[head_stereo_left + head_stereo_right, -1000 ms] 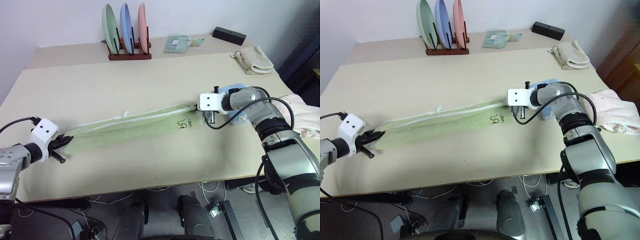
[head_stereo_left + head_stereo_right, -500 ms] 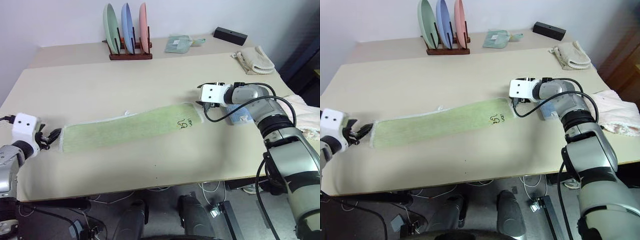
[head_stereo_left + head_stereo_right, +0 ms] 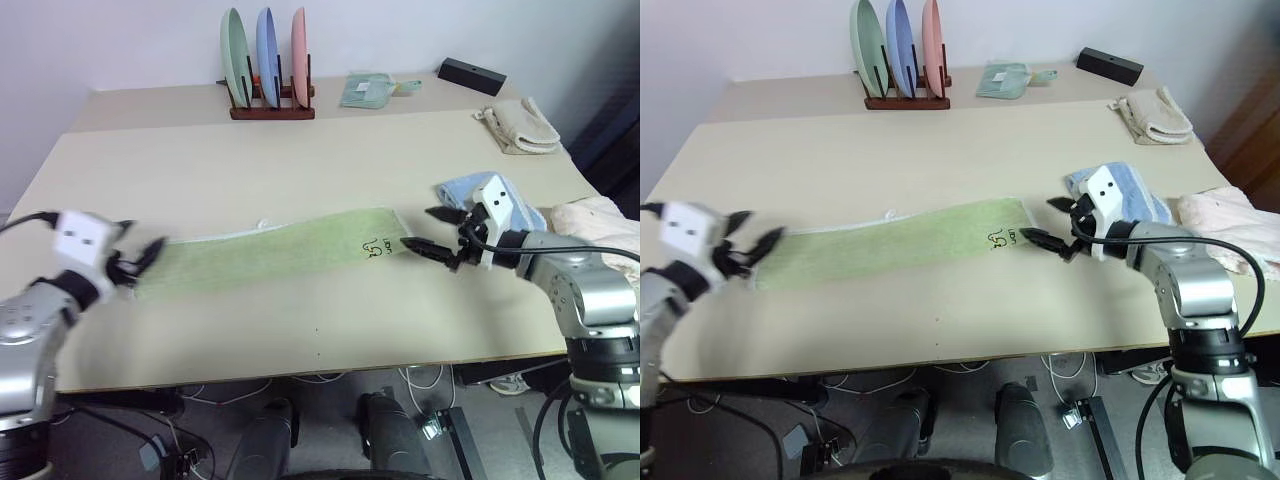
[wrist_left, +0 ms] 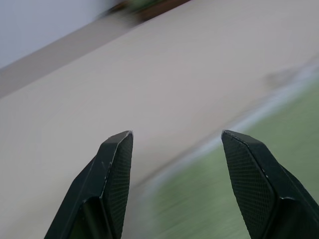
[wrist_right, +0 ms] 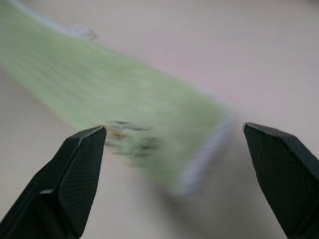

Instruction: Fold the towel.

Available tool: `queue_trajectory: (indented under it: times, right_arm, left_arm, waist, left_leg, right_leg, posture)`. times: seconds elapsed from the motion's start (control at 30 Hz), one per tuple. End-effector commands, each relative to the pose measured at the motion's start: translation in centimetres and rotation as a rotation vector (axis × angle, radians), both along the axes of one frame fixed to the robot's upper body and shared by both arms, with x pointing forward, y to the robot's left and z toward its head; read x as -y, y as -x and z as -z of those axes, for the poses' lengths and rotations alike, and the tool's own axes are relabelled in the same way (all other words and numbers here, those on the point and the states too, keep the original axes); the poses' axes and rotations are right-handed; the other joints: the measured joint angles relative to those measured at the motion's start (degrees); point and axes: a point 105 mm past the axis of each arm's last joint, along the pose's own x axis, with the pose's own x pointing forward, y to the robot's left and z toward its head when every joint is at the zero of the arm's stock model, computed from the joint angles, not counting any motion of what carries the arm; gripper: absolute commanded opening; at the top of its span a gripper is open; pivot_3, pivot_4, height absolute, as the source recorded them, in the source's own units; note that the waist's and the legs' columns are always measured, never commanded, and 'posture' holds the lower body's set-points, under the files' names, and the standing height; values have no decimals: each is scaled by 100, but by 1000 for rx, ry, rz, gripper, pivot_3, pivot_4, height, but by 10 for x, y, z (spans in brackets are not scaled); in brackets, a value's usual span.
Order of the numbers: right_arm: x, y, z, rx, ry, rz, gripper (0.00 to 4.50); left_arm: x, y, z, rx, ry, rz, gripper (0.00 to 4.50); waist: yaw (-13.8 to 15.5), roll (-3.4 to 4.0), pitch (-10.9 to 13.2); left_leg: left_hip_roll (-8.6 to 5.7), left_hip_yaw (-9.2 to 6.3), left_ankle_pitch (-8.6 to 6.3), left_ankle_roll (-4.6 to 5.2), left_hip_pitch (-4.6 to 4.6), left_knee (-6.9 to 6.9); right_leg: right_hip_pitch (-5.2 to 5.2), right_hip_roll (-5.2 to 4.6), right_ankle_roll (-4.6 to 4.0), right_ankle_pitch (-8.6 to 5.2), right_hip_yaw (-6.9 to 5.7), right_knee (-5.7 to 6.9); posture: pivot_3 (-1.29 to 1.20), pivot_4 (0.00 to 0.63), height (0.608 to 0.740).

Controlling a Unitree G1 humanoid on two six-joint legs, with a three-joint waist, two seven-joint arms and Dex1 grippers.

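The light green towel (image 3: 270, 252) lies flat on the table (image 3: 300, 160) as one long narrow strip, its dark logo (image 3: 374, 247) near the right end. My left gripper (image 3: 140, 250) hovers open at the towel's left end with nothing between its fingers. My right gripper (image 3: 417, 228) is wide open just past the right end, holding nothing. In the left wrist view the two fingers (image 4: 114, 169) stand apart over the towel's white edge (image 4: 234, 124). The right wrist view looks between spread fingers (image 5: 75, 174) onto the logo end of the towel (image 5: 124, 94).
A light blue towel (image 3: 468, 190) lies right behind my right gripper. A pale pink towel (image 3: 600, 215) is at the right edge and a cream towel (image 3: 520, 125) at the back right. The plate rack (image 3: 265, 60), a green cloth (image 3: 368, 90) and a black box (image 3: 470, 75) line the back.
Both grippers have let go of the towel's ends and opened. The stretched towel dropped flat. My right gripper rolled and drew back off the right end; my left gripper moved in towards the left end.
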Motion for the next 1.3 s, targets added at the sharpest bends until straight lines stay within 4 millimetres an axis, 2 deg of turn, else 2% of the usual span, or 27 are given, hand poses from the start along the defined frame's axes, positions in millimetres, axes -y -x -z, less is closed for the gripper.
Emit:
queue_trajectory:
  times: [0.03,0.13,0.27,0.4,0.6,0.63,0.7,0.83,0.93,1.03,1.13,1.3]
  right_arm:
    - [-10,16,3,-138,-140,87,4479]
    - [-17,25,20,-263,-239,165,4479]
    - [-17,21,37,-378,-328,302,4479]
    - [-16,8,47,-459,-416,426,4479]
    - [-19,-22,47,-503,-553,520,4479]
    - [-19,-26,50,-513,-559,540,4091]
    - [-18,-32,55,-522,-561,572,3689]
    - [-15,-42,55,-508,-604,629,1654]
    - [-9,-44,47,-466,-618,645,167]
    - [-2,-44,40,-432,-602,655,68]
    - [23,-33,9,-266,-441,628,68]
    - [46,-16,-18,-139,-234,568,68]
  left_arm:
    - [53,9,-7,38,-7,201,2883]
    - [99,21,-3,19,41,381,2883]
    - [129,33,4,-7,44,502,2883]
    - [139,37,7,-14,56,526,2883]
    - [131,33,11,-17,50,479,2883]
    - [130,33,11,-17,50,473,2883]
    - [129,33,12,-17,44,462,2883]
    - [128,37,15,-21,46,449,2883]
    - [128,38,16,-26,53,440,2883]
    - [128,39,18,-28,52,436,2883]
    - [126,36,18,-24,53,428,2883]
    - [130,30,19,-23,58,446,2883]
  waist:
    - [10,-2,-1]
    - [23,-1,-2]
    - [12,3,-4]
    - [-3,4,-5]
    - [-16,10,-9]
    - [-19,10,-9]
    - [-21,9,-11]
    - [-30,11,-13]
    - [-28,12,-15]
    - [8,13,-17]
    - [35,25,-11]
    - [-11,30,-14]
  left_leg:
    - [0,1,0,0,1,-1]
    - [-2,1,0,0,0,-3]
    - [-4,5,0,1,0,-1]
    - [-3,5,0,1,2,-3]
    - [-4,6,1,1,4,-4]
    - [-4,6,1,1,4,-4]
    - [-3,6,1,1,4,-3]
    - [-3,7,1,1,7,-4]
    - [-2,7,0,2,8,-6]
    - [-4,5,0,2,8,-3]
    - [-5,6,0,2,5,-3]
    - [-8,8,-2,7,1,-5]
  right_leg:
    - [0,4,-2,1,0,0]
    - [0,9,-2,1,0,-1]
    - [-1,8,-2,2,1,-1]
    - [-1,13,-2,2,0,0]
    - [-1,14,-2,2,0,-1]
    - [-1,14,-2,2,0,-1]
    - [-1,14,-2,2,0,0]
    - [2,14,-2,2,0,-1]
    - [2,14,-2,2,0,0]
    - [6,13,-1,2,-1,-2]
    - [6,12,-1,2,0,-5]
    - [4,9,1,0,-3,-8]
  posture:
    - [0,150,740]
    - [0,150,740]
    - [0,150,740]
    - [0,150,740]
    - [0,150,740]
    - [0,150,740]
    - [0,150,740]
    - [0,150,740]
    - [0,150,740]
    - [0,150,740]
    - [0,150,740]
    - [0,150,740]
